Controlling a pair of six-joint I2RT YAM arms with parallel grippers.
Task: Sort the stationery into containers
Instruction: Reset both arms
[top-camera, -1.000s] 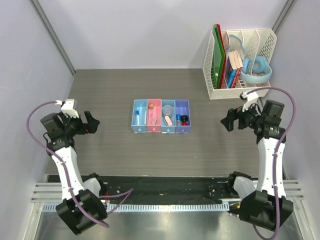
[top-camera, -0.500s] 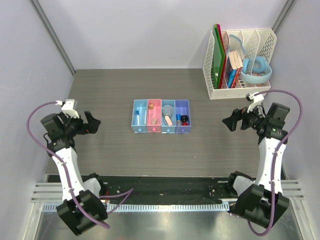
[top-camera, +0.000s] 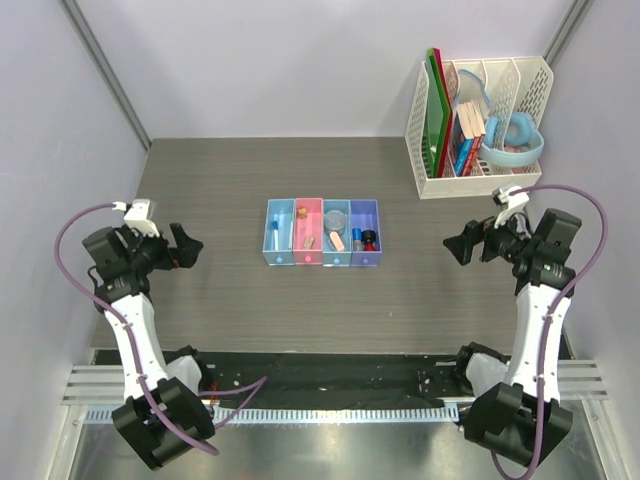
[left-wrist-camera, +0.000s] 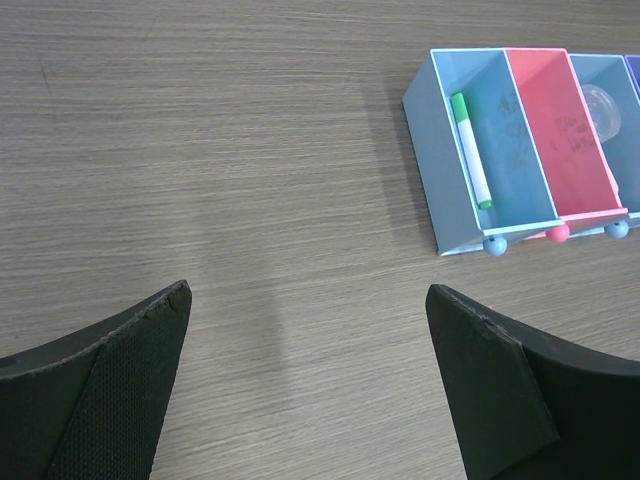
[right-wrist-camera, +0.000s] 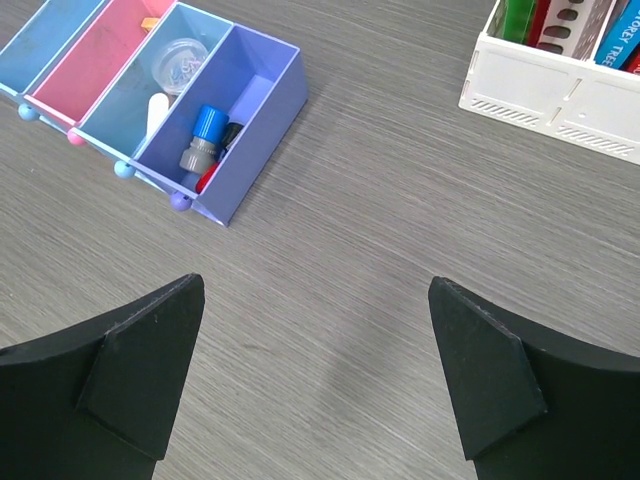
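Translucent containers (left-wrist-camera: 435, 160), blue-pink-blue-violet row; stationery (right-wrist-camera: 205, 135) inside.

Blue-capped cylinder (right-wrist-camera: 203, 135) lies in violet-blue bin (right-wrist-camera: 270, 110), fingers (right-wrist-camera: 140, 370) spread

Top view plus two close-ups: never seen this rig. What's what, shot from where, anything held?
Two robot arms are bolted at the near edge of a table. The top view looks down from above and behind them: left gripper on the left, right gripper on the right. The other two pictures come from wrist cameras; the black wedges at the bottom are each gripper's own fingers.

Mid-table sits a row of four joined bins: blue, pink, blue, violet. The left wrist view shows a white pen with green ends in the leftmost bin. The right wrist view shows a clear round tub in the third and a blue-capped cylinder in the violet one. A white file rack stands far right.

Both grippers are open and hold nothing.
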